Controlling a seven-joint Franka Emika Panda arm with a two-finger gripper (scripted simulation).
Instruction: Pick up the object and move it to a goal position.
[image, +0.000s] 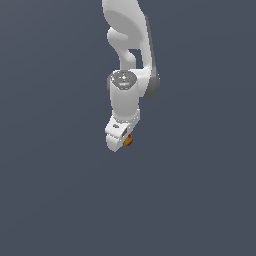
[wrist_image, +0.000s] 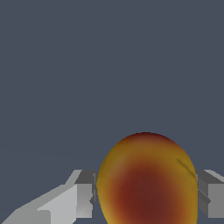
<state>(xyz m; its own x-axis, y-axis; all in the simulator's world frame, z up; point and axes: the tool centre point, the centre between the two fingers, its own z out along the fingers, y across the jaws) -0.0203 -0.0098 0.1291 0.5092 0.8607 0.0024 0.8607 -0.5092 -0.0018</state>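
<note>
The object (wrist_image: 146, 181) is a roundish orange thing with a dark red patch and yellow edges. It fills the space between my two grey fingers (wrist_image: 83, 197) in the wrist view, touching both. In the exterior view the object (image: 128, 140) shows as a tiny orange spot at the tip of the white gripper (image: 125, 141), mostly hidden behind the hand. The gripper is shut on it, and the arm hangs down from the top of the exterior view.
A plain dark grey-blue surface fills both views. No other objects, containers or edges show.
</note>
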